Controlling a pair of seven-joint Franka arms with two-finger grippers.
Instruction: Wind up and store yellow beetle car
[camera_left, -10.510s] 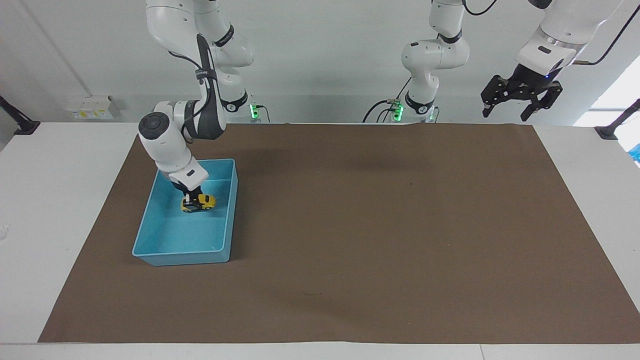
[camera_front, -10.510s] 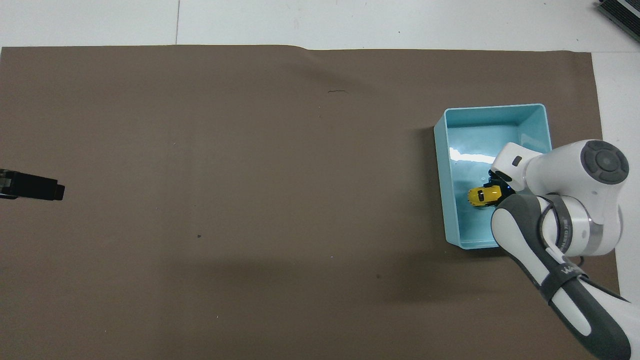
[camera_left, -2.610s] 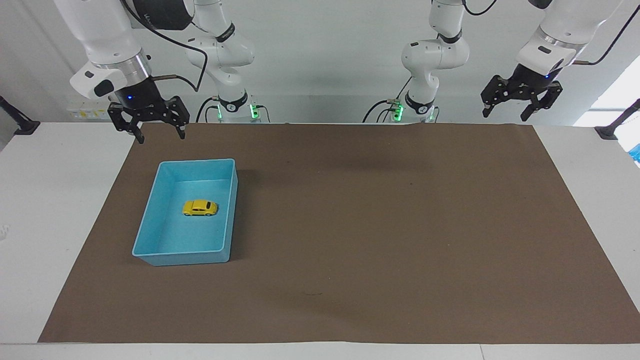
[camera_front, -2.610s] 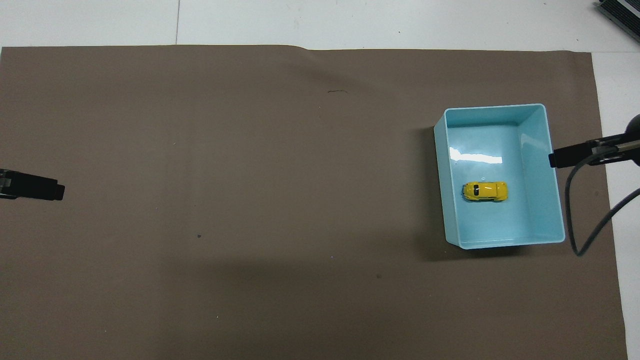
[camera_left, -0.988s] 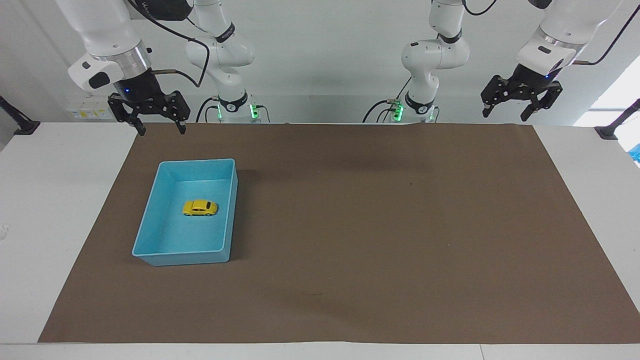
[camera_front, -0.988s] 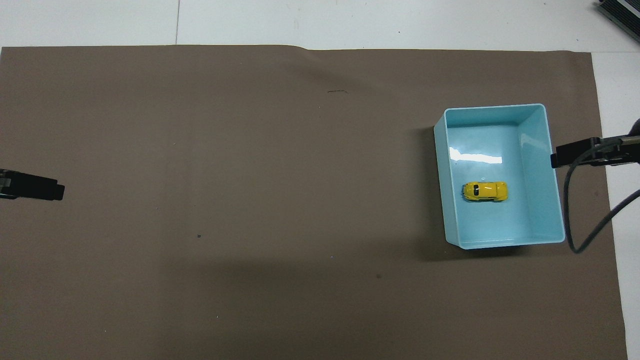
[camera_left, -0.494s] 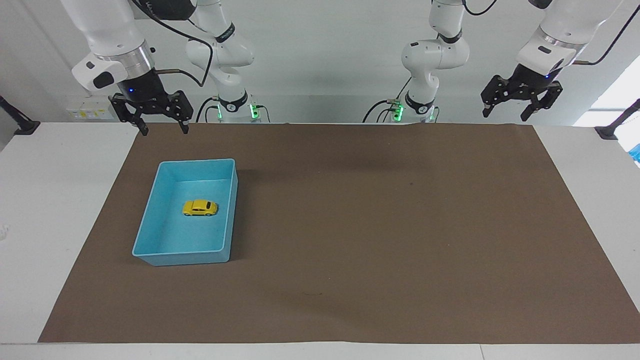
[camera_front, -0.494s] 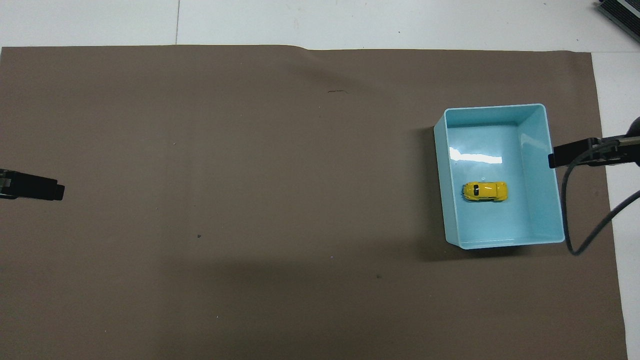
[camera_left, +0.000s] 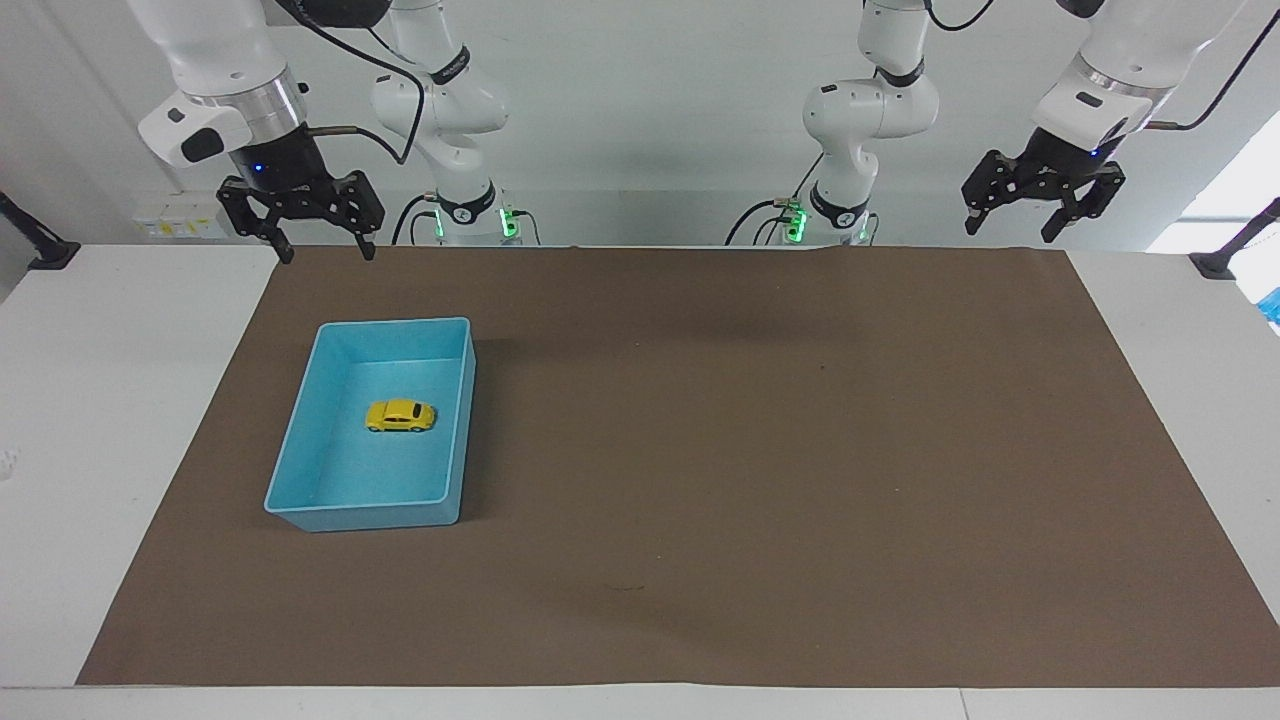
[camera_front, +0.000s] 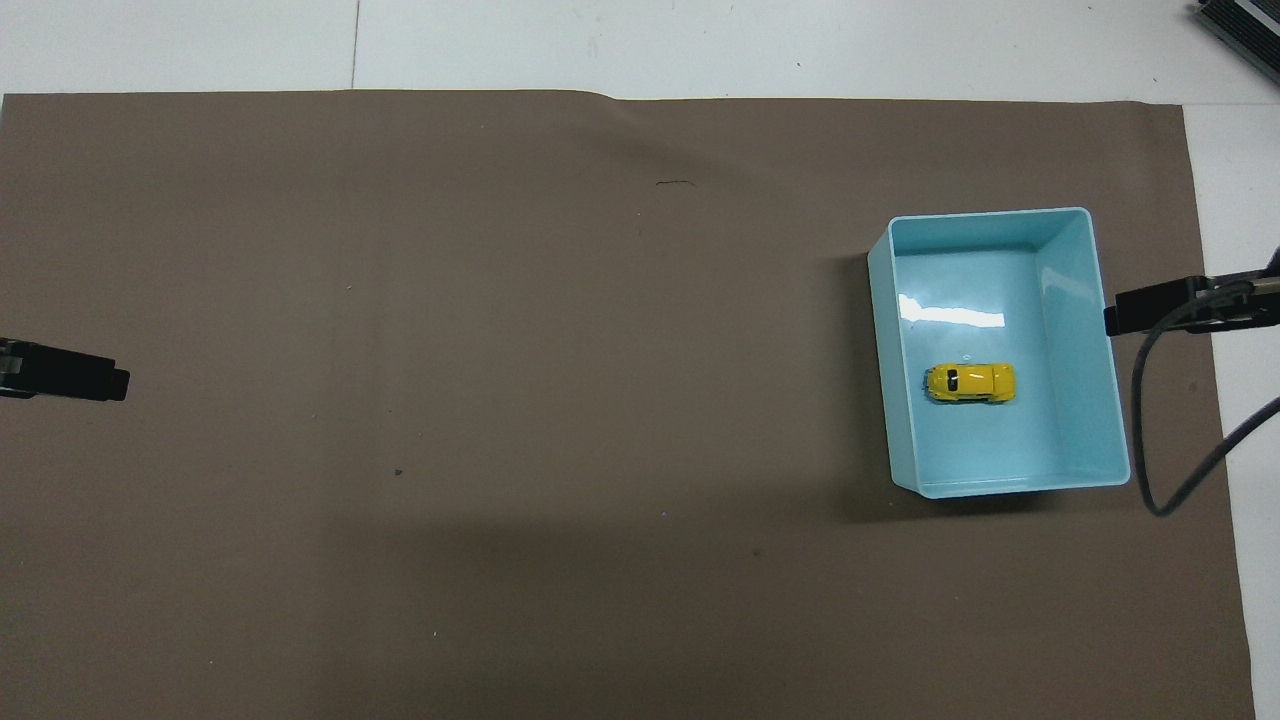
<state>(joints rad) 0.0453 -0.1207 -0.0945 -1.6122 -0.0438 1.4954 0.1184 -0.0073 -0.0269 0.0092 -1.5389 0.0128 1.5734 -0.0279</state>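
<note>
Upright, tiny yellow beetle car (camera_left: 400, 415), dark windows, in blue bin (camera_left: 300, 455), left claw (camera_left: 1040, 215) and right claw (camera_left: 320, 240) spread, empty.

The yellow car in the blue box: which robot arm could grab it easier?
Probably the right arm. Its open tool hangs just past the box's robot-side end, and the yellow car sits near the box's middle. The left tool waits, open, over the table's other end.
</note>
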